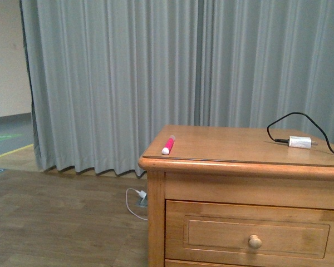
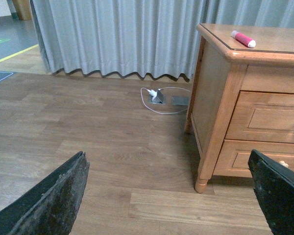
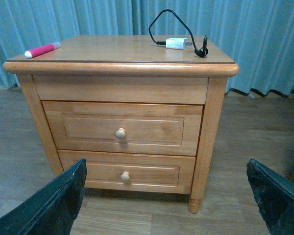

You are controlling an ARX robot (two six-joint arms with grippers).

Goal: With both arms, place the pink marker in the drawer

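1. My left gripper (image 2: 166,161) hangs low over the wooden floor (image 2: 88,122), off to the side of the cabinet (image 2: 210,98); its two black fingers (image 2: 59,196) are spread wide and hold nothing
2. My right gripper (image 3: 166,166) faces the cabinet front, jaws likewise parted wide and empty
3. The pink marker (image 1: 168,145) lies flat on the cabinet top, near its front left corner, with the white cap end toward the front edge
4. The drawer (image 3: 88,128), the upper one, is fully shut, its round knob (image 3: 120,133) at the middle of the panel; the lower drawer (image 3: 152,171) beneath it is shut too
5. A white adapter (image 1: 299,142) with a black cable (image 1: 292,117) looping behind it sits at the right of the top, well apart from the marker
6. A grey curtain (image 1: 128,83) hangs behind the cabinet, and a white cord (image 2: 159,95) lies on the floor near its hem
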